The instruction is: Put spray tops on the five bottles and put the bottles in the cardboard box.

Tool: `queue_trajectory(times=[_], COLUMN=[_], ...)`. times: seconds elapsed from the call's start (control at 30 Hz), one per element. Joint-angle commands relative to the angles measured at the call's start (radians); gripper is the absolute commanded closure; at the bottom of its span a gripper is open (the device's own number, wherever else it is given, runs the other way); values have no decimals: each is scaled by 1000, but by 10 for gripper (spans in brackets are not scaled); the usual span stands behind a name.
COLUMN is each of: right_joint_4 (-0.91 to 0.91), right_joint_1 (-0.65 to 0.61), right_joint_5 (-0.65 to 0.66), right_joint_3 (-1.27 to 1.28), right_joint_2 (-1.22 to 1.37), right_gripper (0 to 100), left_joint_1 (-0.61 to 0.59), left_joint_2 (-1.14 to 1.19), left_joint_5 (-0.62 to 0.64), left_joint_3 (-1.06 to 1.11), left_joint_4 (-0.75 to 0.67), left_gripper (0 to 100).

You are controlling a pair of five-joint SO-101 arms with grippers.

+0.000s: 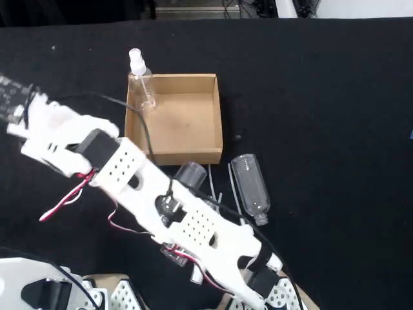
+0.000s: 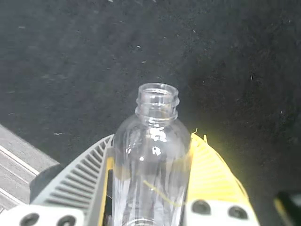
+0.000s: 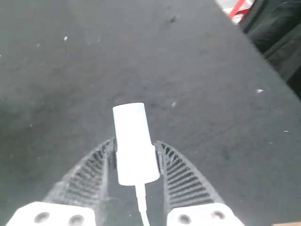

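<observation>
The left pincer point(image 2: 153, 139) is pinching a clear open bottle point(image 2: 150, 183) by its body, one grey finger and one yellow finger pressed to either side. The bottle's uncapped threaded neck points away from the wrist, over the black table point(image 2: 70, 56).

The right pincer point(image 3: 135, 142) is pinching a white spray top point(image 3: 131, 125). Its ribbed fingers grip the lower part of the top, and a thin white tube runs back from the top toward the wrist.

From above, a white arm point(image 1: 129, 171) lies stretched on a long diagonal. Its base is at the near edge of the table and its far end is close to the left edge. This is the right arm.

The cardboard box point(image 1: 174, 157) sits about mid-table. A capped bottle point(image 1: 141, 87) with a white sprayer stands upright in its far-left corner.

A lying bottle point(image 1: 250, 184) without a top rests on the table just beside the box's near-right corner. A third bottle point(image 1: 190, 174) sits just before the box's near wall, partly hidden by the arm.
</observation>
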Motion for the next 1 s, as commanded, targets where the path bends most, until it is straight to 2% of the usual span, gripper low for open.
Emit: queue_trajectory(times=[0.0, 0.3, 0.43, 0.53, 0.87, 0.97], right_joint_4=[54, 259, 350, 388, 454, 454], right_joint_1=[41, 46, 49, 94, 482, 539], right_joint_5=[-12, -106, -121, -123, -124, -124], right_joint_3=[-59, -59, -59, -59, -51, -27], right_joint_2=[-139, -378, -475, -549, -750, -812], right_gripper=[988, 988, 988, 987, 987, 987], left_joint_1=[-8, 21, 85, 193, 648, 766], left_joint_2=[-77, -479, -675, -804, -1191, -1293], left_joint_5=[60, 71, 71, 84, 400, 505], left_joint_3=[-77, 237, 406, 507, 757, 848], left_joint_4=[21, 20, 12, 12, 6, -75], left_gripper=[960, 960, 960, 960, 960, 960])
